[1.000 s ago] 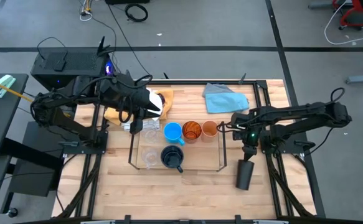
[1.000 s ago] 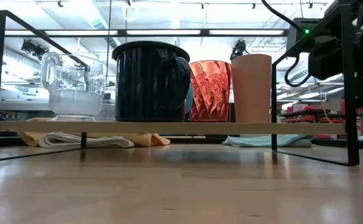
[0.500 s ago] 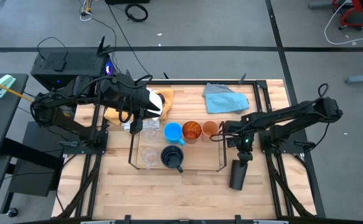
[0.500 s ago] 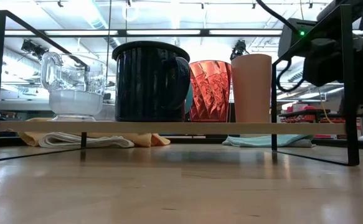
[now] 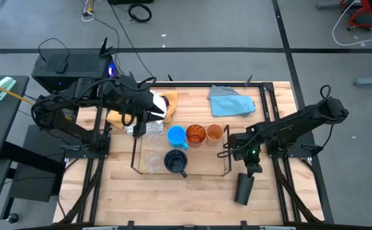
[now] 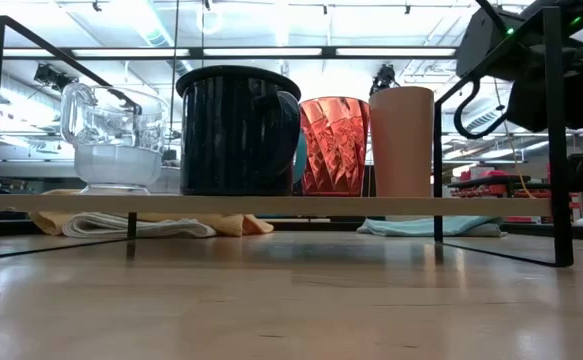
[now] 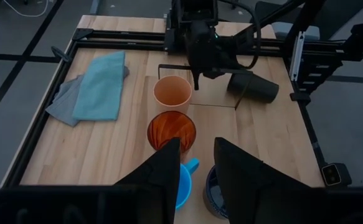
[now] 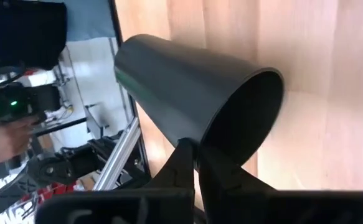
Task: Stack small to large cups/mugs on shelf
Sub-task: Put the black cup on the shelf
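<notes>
The wire shelf [image 5: 225,156] stands at the table's middle. On it stand the light-blue mug [image 5: 177,135], amber tumbler [image 5: 196,134], small orange cup [image 5: 214,133], navy mug [image 5: 175,161] and two clear cups [image 5: 152,161]. The black cup [image 5: 244,188] lies over on its side right of the shelf, near the front edge. My right gripper [image 5: 252,170] is shut on it at its far end. My left gripper [image 7: 197,167] hovers open above the shelf's left end, with nothing between its fingers. My right gripper pinches the black cup's rim wall [image 8: 200,142], one finger inside the mouth and one outside. The fingers come from the table's far side, slanting down. The cup's mouth faces the gripper and its base points toward the near edge. Whether it rests on the table does not show.
A blue cloth [image 5: 230,101] lies at the far right of the table. A yellow cloth [image 5: 168,102] and a white cloth [image 5: 136,130] lie by the left arm. Bare wood [image 5: 192,198] runs along the front, before the shelf.
My right gripper has gone a little toward the near edge. The black cup has gone with it and lies closer to the front edge now.
</notes>
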Robot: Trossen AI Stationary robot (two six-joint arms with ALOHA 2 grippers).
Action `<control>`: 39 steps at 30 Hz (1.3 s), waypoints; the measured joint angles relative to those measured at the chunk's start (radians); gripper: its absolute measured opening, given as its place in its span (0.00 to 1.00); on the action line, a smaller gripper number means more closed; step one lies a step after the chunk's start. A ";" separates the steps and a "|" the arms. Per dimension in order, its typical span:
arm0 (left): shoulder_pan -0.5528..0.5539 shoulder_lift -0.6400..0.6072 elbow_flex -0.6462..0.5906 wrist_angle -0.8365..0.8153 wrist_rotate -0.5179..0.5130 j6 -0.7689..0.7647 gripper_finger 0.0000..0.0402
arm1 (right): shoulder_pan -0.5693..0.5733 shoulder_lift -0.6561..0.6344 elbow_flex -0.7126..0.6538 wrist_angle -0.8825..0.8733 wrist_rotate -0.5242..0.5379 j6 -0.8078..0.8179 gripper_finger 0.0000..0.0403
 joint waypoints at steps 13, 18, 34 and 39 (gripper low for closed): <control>0.000 0.000 0.000 -0.004 0.000 0.022 0.27 | 0.001 -0.329 0.065 -0.311 0.159 0.146 0.00; 0.004 0.000 0.000 -0.005 0.000 0.025 0.27 | 0.011 -0.397 0.237 -0.530 0.319 0.176 0.00; 0.055 0.000 0.000 -0.007 0.000 0.037 0.27 | 0.198 -0.191 0.865 -0.926 0.699 0.209 0.00; 0.066 0.000 0.000 -0.008 0.000 0.037 0.27 | 0.245 -0.132 1.003 -0.925 0.801 0.231 0.00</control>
